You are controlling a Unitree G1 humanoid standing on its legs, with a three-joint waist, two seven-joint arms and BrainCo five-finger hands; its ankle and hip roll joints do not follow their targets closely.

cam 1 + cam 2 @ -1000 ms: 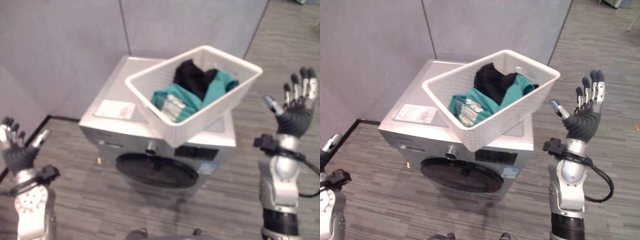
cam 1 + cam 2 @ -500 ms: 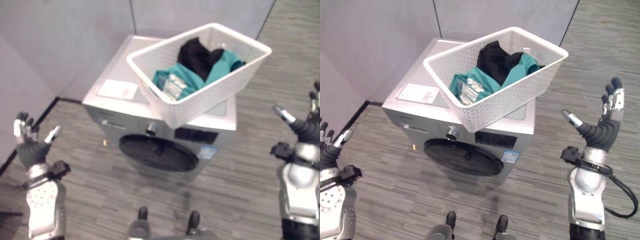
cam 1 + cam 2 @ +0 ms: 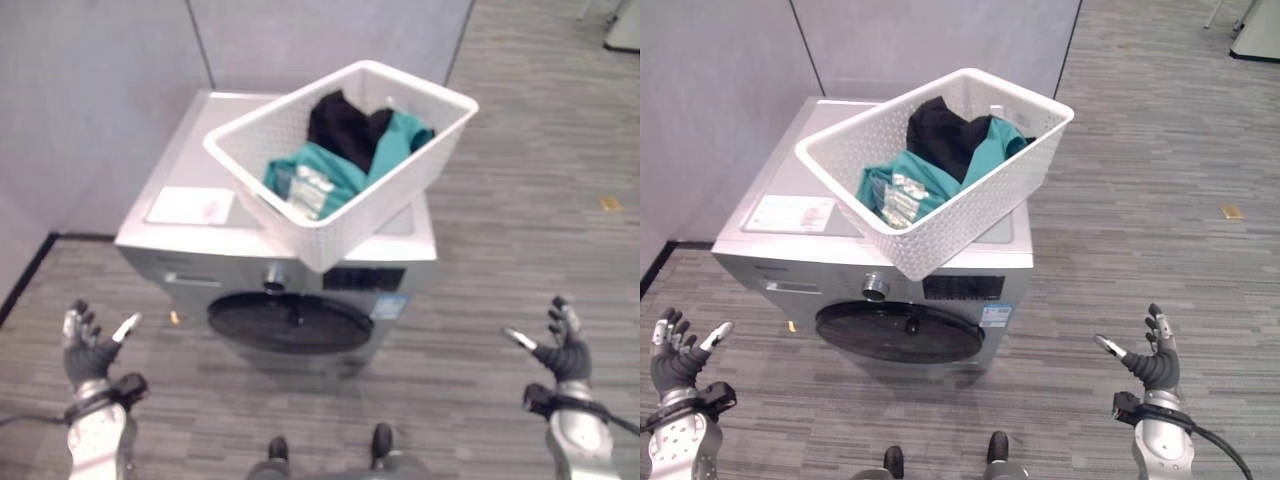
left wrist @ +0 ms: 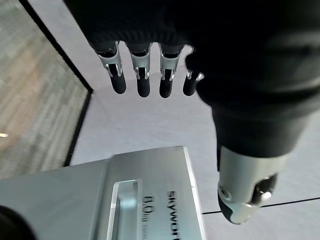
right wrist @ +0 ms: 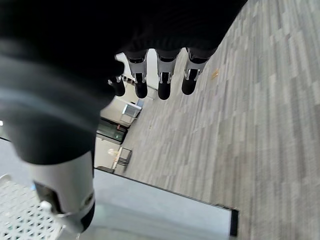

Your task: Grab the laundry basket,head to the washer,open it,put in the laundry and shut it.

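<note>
Left eye view, white perforated laundry basket, teal and black clothes inside

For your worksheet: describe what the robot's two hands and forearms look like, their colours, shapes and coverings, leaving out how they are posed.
Both the left hand and the right hand have silver fingers with dark rounded tips and a separate silver thumb. A dark ribbed cover wraps the back of each hand and the wrist. Below it sits a black band, then a rounded silver-grey forearm.
</note>
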